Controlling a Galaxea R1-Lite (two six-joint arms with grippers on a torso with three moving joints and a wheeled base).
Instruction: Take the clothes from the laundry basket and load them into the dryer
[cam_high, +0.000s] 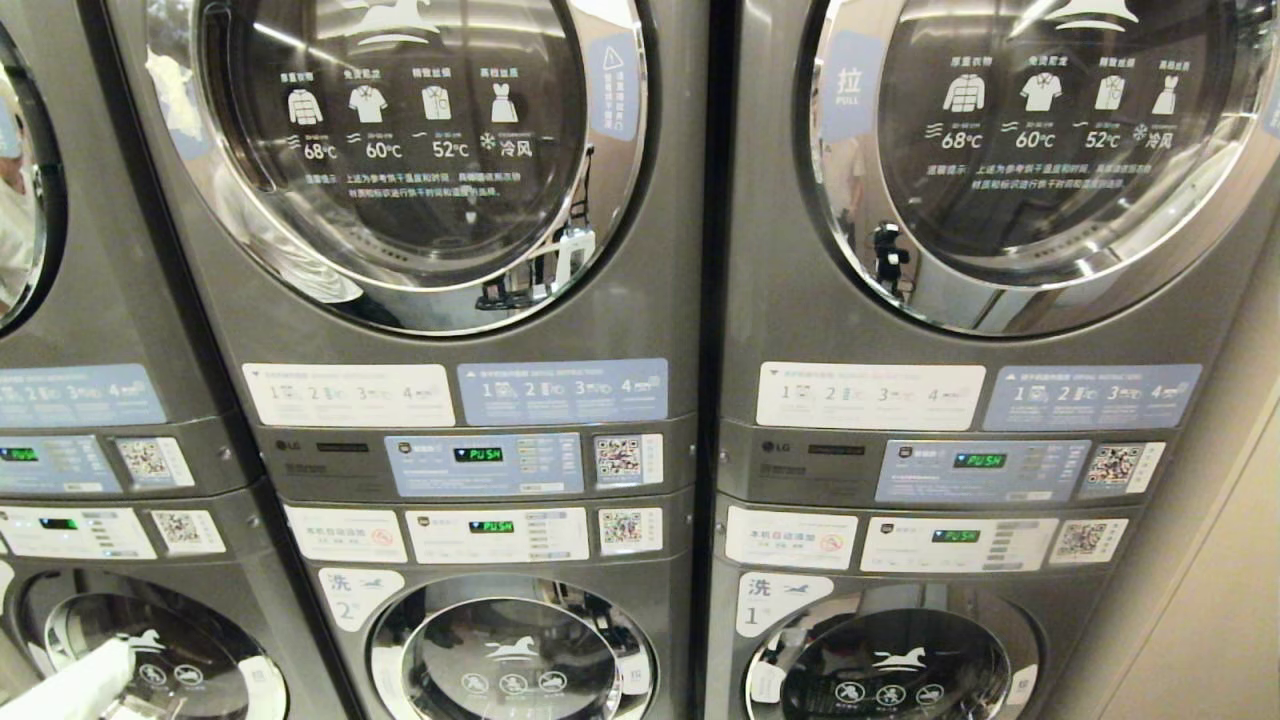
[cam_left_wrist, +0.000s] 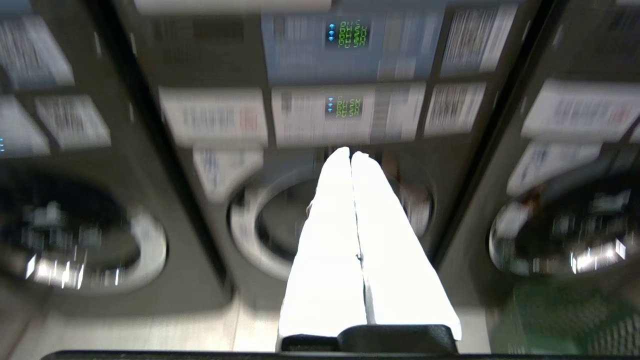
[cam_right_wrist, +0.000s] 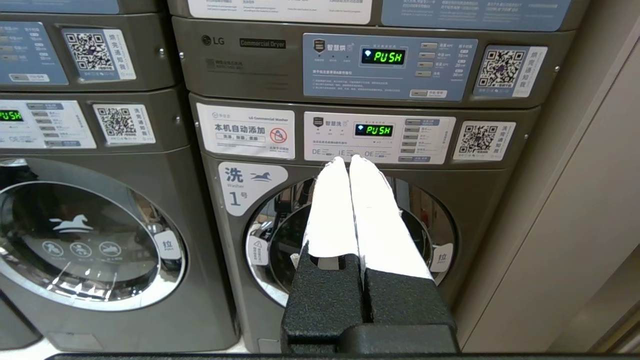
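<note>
Left gripper (cam_left_wrist: 351, 155): fingers pressed together, empty, aimed at the middle stack's lower washer door (cam_left_wrist: 280, 225).
Right gripper (cam_right_wrist: 349, 159): fingers together, empty, before washer 1 (cam_right_wrist: 350, 235).
Dryer doors (cam_high: 400, 150): both shut, well above either gripper.
Clothes and basket: not in view; a green mesh thing (cam_left_wrist: 575, 315) sat low beside the left gripper, identity unclear.
Nearer arm: probably the left, if that was the basket.

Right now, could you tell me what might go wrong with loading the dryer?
Both round glass dryer doors are closed, so nothing can go in yet. The left hand and right hand are shut and empty, pointing at the lower washers, so the wrong drum might get opened.
</note>
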